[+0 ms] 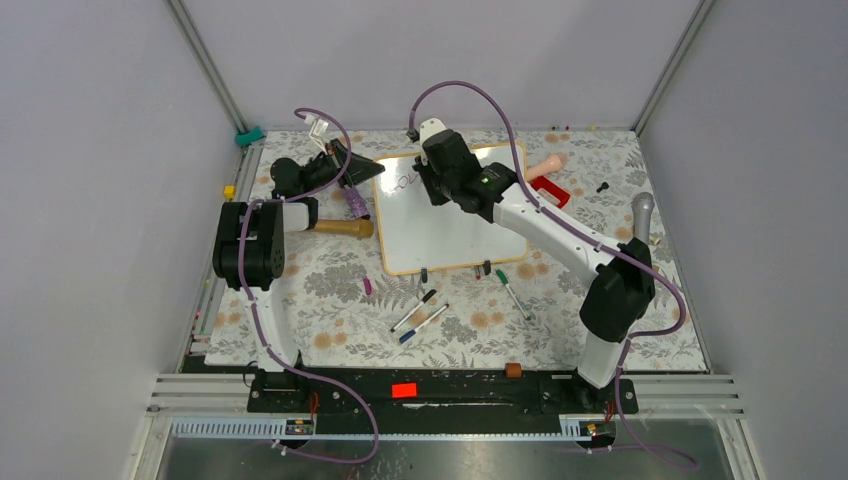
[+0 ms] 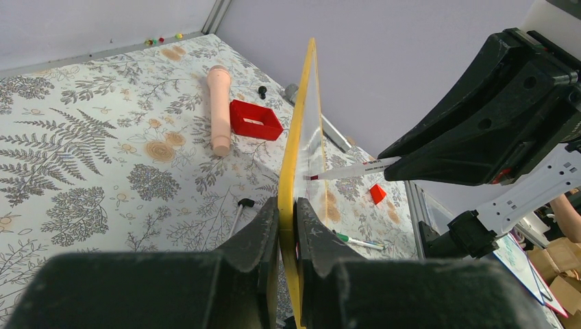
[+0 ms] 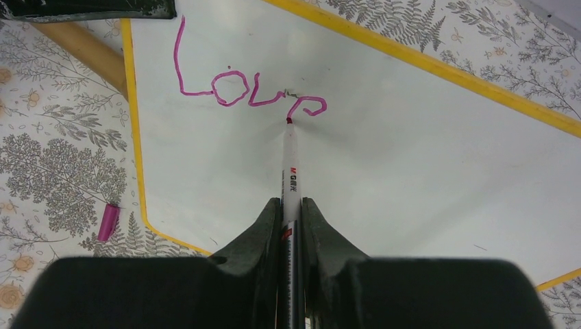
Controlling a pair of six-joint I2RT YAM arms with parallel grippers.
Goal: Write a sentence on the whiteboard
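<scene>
The whiteboard [image 1: 450,235] is held up above the flowered table, white with a yellow-orange frame. My left gripper [image 2: 286,205] is shut on its frame edge [image 2: 301,123], at the board's far left corner [image 1: 375,172]. My right gripper [image 3: 291,204] is shut on a white marker [image 3: 290,164]. The marker's pink tip touches the board at the tail of the last letter. The sentence [image 3: 240,92] reads "Love" in pink handwriting near the board's top left [image 1: 405,180]. In the left wrist view the marker [image 2: 349,169] meets the board from the right.
A pink cap [image 3: 108,223] lies off the board's left side. A wooden handle [image 1: 345,228] lies left of the board. A red box [image 1: 555,190] and a peach cylinder [image 1: 545,165] sit to its right. Loose markers [image 1: 420,312] and a green one [image 1: 512,292] lie in front.
</scene>
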